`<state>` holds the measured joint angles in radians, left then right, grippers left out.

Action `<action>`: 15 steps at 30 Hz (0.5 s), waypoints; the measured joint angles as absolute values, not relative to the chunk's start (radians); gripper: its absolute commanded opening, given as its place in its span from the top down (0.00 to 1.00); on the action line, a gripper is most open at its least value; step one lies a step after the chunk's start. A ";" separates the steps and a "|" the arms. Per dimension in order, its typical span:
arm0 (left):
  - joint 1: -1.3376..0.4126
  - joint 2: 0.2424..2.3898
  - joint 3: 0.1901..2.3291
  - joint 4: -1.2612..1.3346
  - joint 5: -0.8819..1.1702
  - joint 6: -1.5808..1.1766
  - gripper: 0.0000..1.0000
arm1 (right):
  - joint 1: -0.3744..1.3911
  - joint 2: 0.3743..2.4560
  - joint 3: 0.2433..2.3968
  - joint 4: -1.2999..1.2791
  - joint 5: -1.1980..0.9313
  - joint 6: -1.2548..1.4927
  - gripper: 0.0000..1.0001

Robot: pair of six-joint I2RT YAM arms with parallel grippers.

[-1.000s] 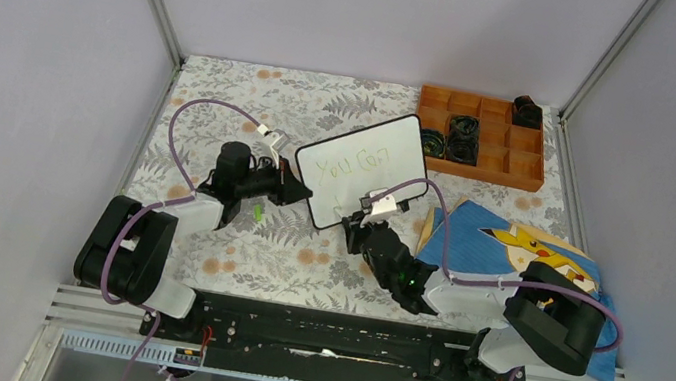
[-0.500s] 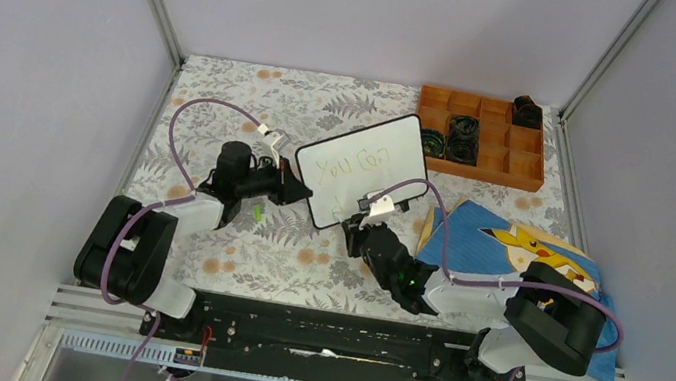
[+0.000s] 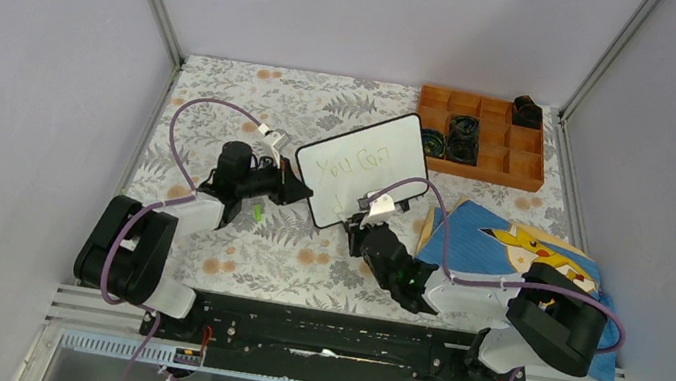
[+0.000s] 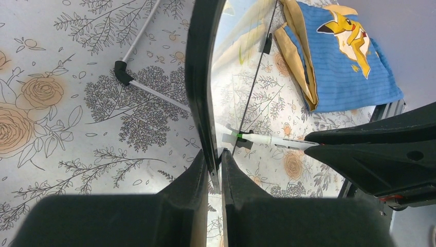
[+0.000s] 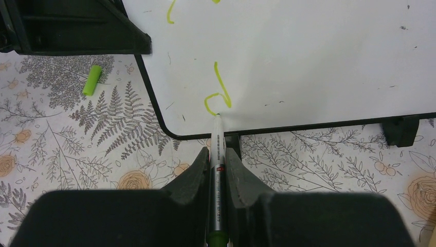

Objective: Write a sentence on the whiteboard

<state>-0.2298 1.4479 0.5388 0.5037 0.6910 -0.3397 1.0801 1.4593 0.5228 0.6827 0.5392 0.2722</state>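
Note:
The whiteboard (image 3: 368, 165) stands tilted on the table, its black frame edge-on in the left wrist view (image 4: 200, 77). Green words (image 3: 350, 164) reading about "You Can" run along its upper part. My left gripper (image 4: 213, 157) is shut on the board's left edge (image 3: 299, 185). My right gripper (image 5: 217, 152) is shut on a white marker (image 5: 216, 139). The marker's tip touches the board near its lower edge, at a green "d"-like stroke (image 5: 218, 98). The marker also shows in the left wrist view (image 4: 272, 140). In the top view my right gripper (image 3: 360, 229) is just below the board.
A green marker cap (image 5: 92, 80) (image 3: 258, 211) lies on the floral tablecloth to the left of the board, near my left gripper. A blue Pikachu cloth (image 3: 517, 248) lies at the right. An orange compartment tray (image 3: 495, 163) with black parts sits at the back right.
My right gripper has shifted slightly along the board's lower part with the marker. The left gripper and the board have not moved.

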 measured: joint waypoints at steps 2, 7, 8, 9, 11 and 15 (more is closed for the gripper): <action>-0.231 1.448 0.540 0.503 0.690 -0.339 1.00 | 1.080 1.459 0.527 0.677 0.545 0.268 1.00; -0.235 1.448 0.542 0.503 0.685 -0.336 1.00 | 1.080 1.459 0.540 0.671 0.572 0.255 1.00; -0.235 1.448 0.542 0.503 0.684 -0.336 1.00 | 1.080 1.459 0.543 0.671 0.580 0.250 1.00; -0.235 1.448 0.542 0.503 0.684 -0.335 1.00 | 1.080 1.459 0.547 0.671 0.586 0.248 1.00; -0.235 1.448 0.542 0.503 0.684 -0.334 1.00 | 1.080 1.459 0.553 0.672 0.592 0.242 1.00; -0.235 1.448 0.542 0.502 0.684 -0.334 1.00 | 1.078 1.454 0.552 0.674 0.594 0.235 1.00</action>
